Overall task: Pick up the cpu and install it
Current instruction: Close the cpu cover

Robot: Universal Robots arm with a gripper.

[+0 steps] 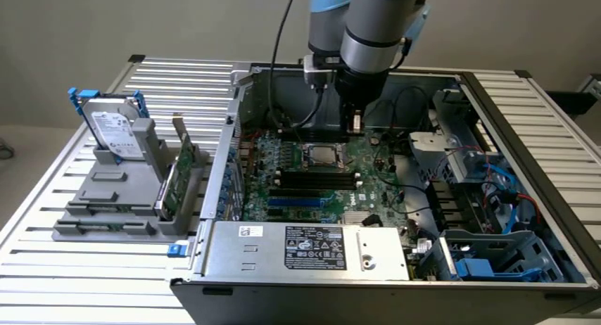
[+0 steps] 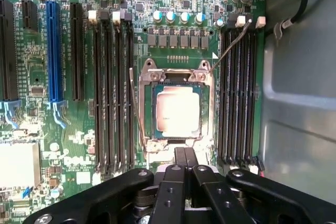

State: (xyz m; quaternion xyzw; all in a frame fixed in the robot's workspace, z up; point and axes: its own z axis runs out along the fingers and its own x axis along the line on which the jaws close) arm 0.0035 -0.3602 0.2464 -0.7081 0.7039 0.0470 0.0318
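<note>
Here we are over the open computer case (image 1: 310, 258), which fills the middle of the tabletop (image 1: 94, 269). The arm (image 1: 376, 29) reaches straight down into its far half, above the motherboard (image 1: 376, 188). The jaws are pressed together with nothing between them. They hang just beside the socket (image 2: 148, 74), close above the board.

And the cpu (image 1: 320, 155)? From the wrist view, the cpu (image 2: 178, 109) lies flat and square inside the socket's metal frame, pale top up, apart from the jaws. I'd say the pick and the placing are done, and we're in the install half of the job.

Two thin wire levers catch my eye. One lever (image 2: 137, 108) runs along the socket's side, and the other lever (image 2: 231, 43) is angled away across the memory slots. Both look unlatched, though I can't be sure.

Any move from here calls for a light touch. The closed jaws sit very near the frame, with the chip loose in its seat.

Off at the exterior view's left, the hard drive (image 1: 117, 131) stands untouched in its grey rack.
</note>
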